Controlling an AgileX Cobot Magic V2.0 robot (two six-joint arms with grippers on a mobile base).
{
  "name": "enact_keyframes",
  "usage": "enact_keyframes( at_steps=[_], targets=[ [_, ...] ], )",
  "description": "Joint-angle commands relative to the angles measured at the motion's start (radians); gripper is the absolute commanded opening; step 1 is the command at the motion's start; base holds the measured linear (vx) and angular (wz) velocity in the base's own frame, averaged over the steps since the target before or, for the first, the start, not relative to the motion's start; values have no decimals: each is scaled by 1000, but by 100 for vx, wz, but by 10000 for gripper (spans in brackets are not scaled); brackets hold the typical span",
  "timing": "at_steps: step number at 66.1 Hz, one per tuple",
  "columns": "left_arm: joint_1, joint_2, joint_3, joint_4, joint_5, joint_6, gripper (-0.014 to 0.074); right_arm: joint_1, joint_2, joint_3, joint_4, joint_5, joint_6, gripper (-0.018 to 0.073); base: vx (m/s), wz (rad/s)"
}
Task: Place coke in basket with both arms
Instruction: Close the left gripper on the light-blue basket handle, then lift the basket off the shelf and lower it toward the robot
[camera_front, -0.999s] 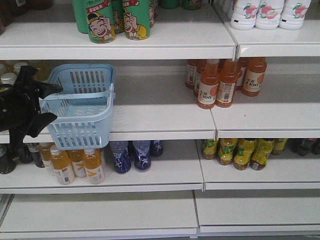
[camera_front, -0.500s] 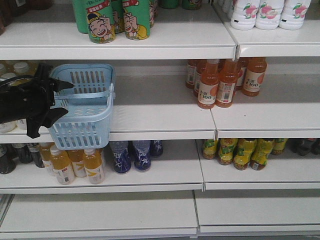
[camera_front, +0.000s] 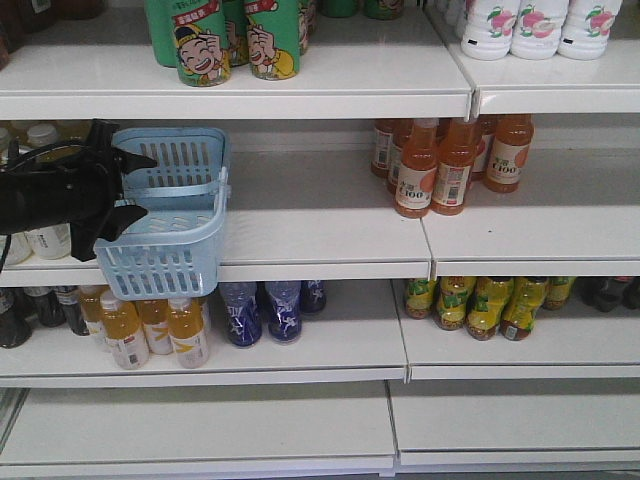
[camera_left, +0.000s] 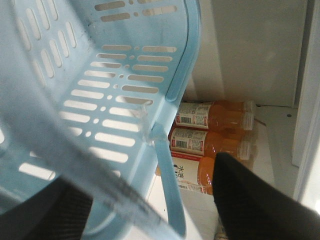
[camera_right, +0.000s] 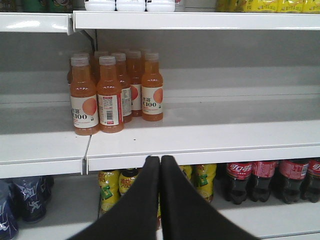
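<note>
On middle shelf (camera_front: 320, 225), basket (camera_front: 160, 268) lengthwise front-to-back, left gripper (camera_front: 143, 187) at rim

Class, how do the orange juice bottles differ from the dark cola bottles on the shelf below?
The orange juice bottles hold orange liquid behind white labels; the cola bottles are near-black with red labels. The juice shows whole; the cola's tops hide behind the shelf edge. Both stand upright, grouped.

Middle shelf, centre: bare run between basket (camera_front: 170, 215) and orange bottles (camera_front: 450, 165).
Lower right shelf: cola bottles (camera_right: 270, 180) at far right.
</note>
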Motion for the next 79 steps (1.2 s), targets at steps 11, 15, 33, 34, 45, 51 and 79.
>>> enact_keyframes(
  at_steps=[11, 15, 33, 34, 45, 51, 79],
  targets=[
    [-7, 42, -107, -75, 125, 2, 167, -8, -14, 8, -8, -66, -4, -10, 0, 0],
    [-7, 44, -106, -75, 136, 8, 52, -8, -14, 8, -8, -66, -4, -10, 0, 0],
    [1, 26, -106, -75, 334, 211, -8, -8, -14, 8, -8, -66, -4, -10, 0, 0],
    [1, 26, -106, -75, 350, 220, -8, -8, -14, 8, -8, -66, -4, -10, 0, 0],
    [1, -4, -106, -75, 566, 292, -8, -8, -14, 8, -8, -66, -4, -10, 0, 0],
    [1, -25, -105, -72, 684, 315, -8, -8, -14, 8, -8, -66, -4, -10, 0, 0],
    [-68, -304, 187, -9, 815, 361, -8, -8, -14, 8, -8, -66, -4, -10, 0, 0]
  ],
)
